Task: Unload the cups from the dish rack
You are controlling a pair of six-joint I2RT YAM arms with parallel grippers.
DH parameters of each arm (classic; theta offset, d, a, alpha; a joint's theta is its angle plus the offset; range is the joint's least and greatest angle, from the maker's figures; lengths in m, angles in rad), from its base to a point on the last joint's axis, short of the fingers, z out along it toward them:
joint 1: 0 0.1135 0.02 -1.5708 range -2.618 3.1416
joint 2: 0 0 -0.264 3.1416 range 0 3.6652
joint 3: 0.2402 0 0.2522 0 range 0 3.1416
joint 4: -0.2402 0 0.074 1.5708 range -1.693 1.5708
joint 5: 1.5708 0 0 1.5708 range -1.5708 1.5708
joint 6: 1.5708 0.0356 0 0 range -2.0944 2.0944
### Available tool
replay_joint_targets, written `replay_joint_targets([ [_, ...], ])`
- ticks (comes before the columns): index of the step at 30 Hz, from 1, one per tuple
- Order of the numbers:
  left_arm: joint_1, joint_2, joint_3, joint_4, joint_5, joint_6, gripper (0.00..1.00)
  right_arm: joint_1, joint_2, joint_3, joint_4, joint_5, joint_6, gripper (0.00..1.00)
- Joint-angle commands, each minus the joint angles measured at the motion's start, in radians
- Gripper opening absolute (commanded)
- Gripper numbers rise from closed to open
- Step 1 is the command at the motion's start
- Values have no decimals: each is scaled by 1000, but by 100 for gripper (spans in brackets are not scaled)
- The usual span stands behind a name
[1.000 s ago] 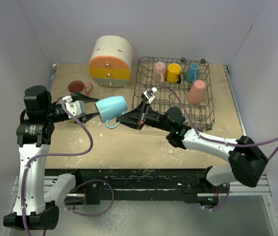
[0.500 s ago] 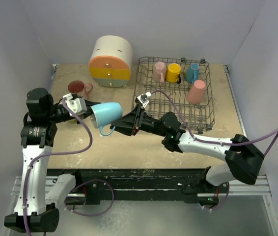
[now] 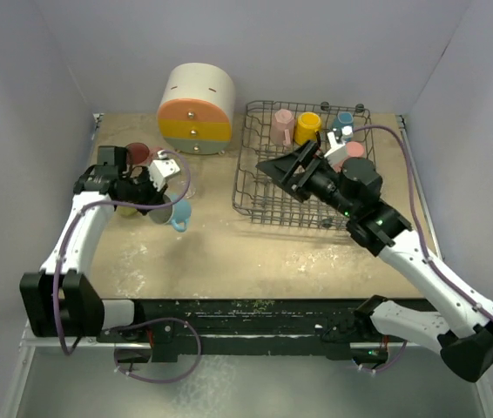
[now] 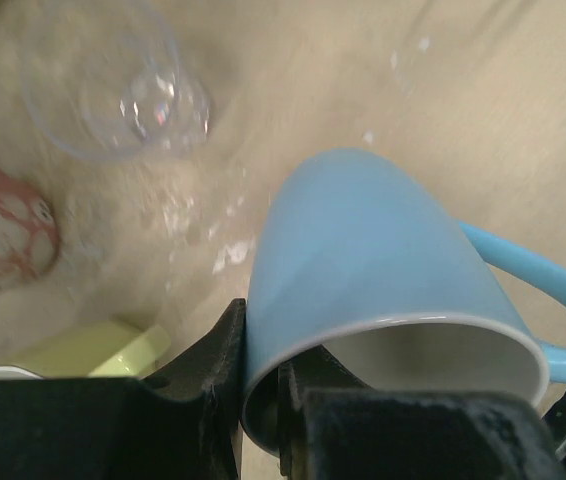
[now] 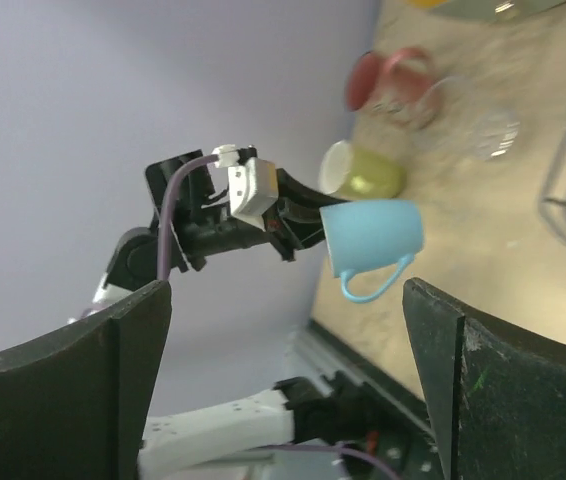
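- The whole beige counter (image 3: 255, 252) is taken in from high above its near edge, looking steeply down.
- The light blue handled mug (image 4: 363, 260) is seen very close, downward, from the left wrist.
- That mug (image 5: 371, 232) is also caught from further off, sideways, from the right wrist.

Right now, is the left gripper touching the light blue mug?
Touching. The left wrist view shows the left gripper clamped on the rim of the light blue mug, one finger outside the wall and one inside the mouth.
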Motion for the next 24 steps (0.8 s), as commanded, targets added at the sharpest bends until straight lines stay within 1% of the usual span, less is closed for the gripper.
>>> replay_joint_targets([
  [1,-3,89,63,-20,-195,29,0,-33,-38,104,-400,171,-233,98],
  [4,-23,143,63,6,-269,30,0,-41,-15,184,-549,291,-303,100],
  [7,-53,192,68,40,-353,18,0,-47,-1,226,-635,375,-346,100],
  [15,-123,299,64,105,-490,-5,0,-52,1,241,-692,436,-374,100],
  [21,-149,327,65,130,-516,-14,0,-58,5,239,-725,465,-388,100],
  [22,-152,329,68,130,-520,-13,3,-60,5,241,-729,470,-391,100],
  [24,-156,334,77,123,-531,-12,12,-67,8,244,-735,474,-400,100],
])
